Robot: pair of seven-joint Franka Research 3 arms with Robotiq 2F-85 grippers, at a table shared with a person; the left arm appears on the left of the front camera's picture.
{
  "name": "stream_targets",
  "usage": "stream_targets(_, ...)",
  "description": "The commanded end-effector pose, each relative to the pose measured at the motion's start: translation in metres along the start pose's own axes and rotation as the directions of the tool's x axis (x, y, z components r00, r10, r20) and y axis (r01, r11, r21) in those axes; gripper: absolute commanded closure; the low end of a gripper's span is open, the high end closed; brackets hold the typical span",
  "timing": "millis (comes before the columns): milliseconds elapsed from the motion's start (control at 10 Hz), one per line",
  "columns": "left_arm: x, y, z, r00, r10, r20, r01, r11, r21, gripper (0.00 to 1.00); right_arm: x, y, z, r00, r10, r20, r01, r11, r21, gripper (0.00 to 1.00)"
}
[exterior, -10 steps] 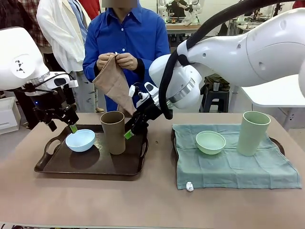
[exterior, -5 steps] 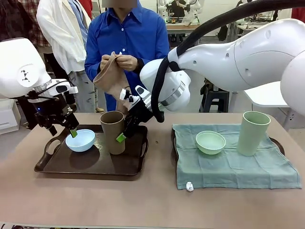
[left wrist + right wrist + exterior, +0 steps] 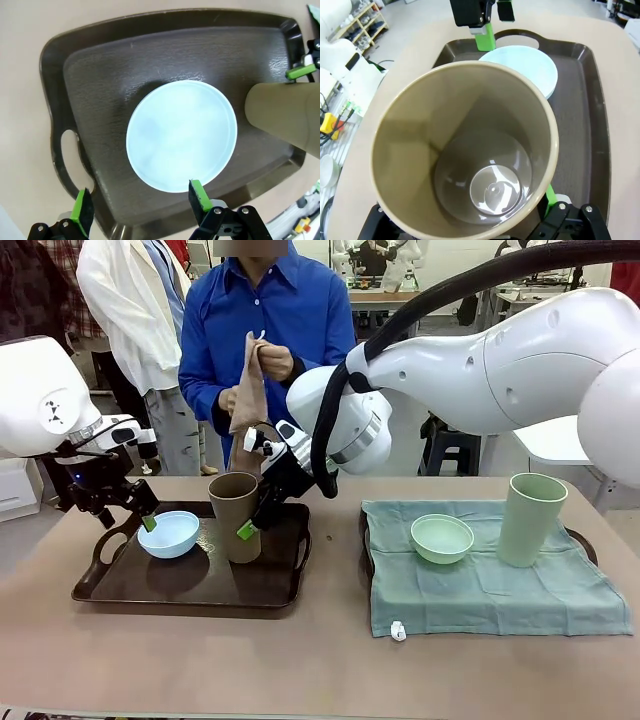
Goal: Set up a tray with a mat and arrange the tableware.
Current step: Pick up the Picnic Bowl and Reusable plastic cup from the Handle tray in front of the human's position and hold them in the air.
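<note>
A light blue bowl [image 3: 168, 534] and a tan-brown tumbler [image 3: 235, 516] stand on the bare dark brown tray [image 3: 190, 585]. My left gripper [image 3: 127, 518] hangs open just over the bowl's left rim; in the left wrist view the bowl [image 3: 181, 142] lies ahead of its gripper [image 3: 140, 205]. My right gripper [image 3: 248, 525] is open with its jaws on either side of the tumbler [image 3: 465, 150], one green fingertip [image 3: 549, 194] beside its wall. The person holds a tan mat [image 3: 250, 395] up at chest height. A pale green bowl [image 3: 442, 538] and a pale green tumbler [image 3: 532, 519] stand on a green mat [image 3: 500, 595].
The green mat covers a second tray [image 3: 583, 540] at the right. A small white object [image 3: 398, 631] lies by the mat's front edge. Bare tabletop [image 3: 300, 670] runs along the front. The person stands at the far side.
My right gripper has moved left and down, its jaws now around the tan tumbler. My left gripper has moved down at the bowl. The person has lifted the tan mat higher.
</note>
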State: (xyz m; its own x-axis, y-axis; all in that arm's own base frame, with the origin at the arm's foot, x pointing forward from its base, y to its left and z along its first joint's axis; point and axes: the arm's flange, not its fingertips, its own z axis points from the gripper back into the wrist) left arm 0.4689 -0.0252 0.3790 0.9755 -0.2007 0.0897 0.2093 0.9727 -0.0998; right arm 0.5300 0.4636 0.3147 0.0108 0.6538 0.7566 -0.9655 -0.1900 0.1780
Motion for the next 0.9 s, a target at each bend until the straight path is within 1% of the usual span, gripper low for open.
stream_targets(0,-0.002,-0.004,0.004,1.0,-0.003,0.0,0.003,1.0,0.001,0.0,0.0,0.0,0.002,1.0,-0.006,0.004,0.006,1.0,-0.003,0.0)
stream_targets(200,0.0,-0.001,0.001,1.0,-0.002,0.001,0.002,1.0,0.0,0.0,0.0,0.0,0.001,1.0,-0.001,0.002,0.001,1.0,0.0,0.0)
stream_targets(300,0.007,0.0,-0.003,0.999,0.039,-0.003,-0.039,0.999,-0.012,0.0,0.0,-0.001,0.002,1.0,0.008,0.004,-0.008,1.0,-0.004,0.0)
stream_targets(600,0.024,0.002,-0.009,0.995,0.082,0.051,-0.081,0.997,-0.018,0.0,-0.002,-0.004,-0.004,1.0,0.006,0.007,-0.006,1.0,0.004,0.0)
stream_targets(700,0.029,0.003,-0.012,0.994,0.1,0.044,-0.1,0.995,-0.005,0.0,-0.002,-0.004,-0.006,1.0,0.001,0.011,-0.002,1.0,0.008,0.0)
stream_targets(800,0.038,0.008,-0.02,0.993,0.115,0.039,-0.116,0.993,0.03,0.0,-0.002,-0.007,-0.006,1.0,0.001,0.012,-0.001,1.0,0.01,0.0)
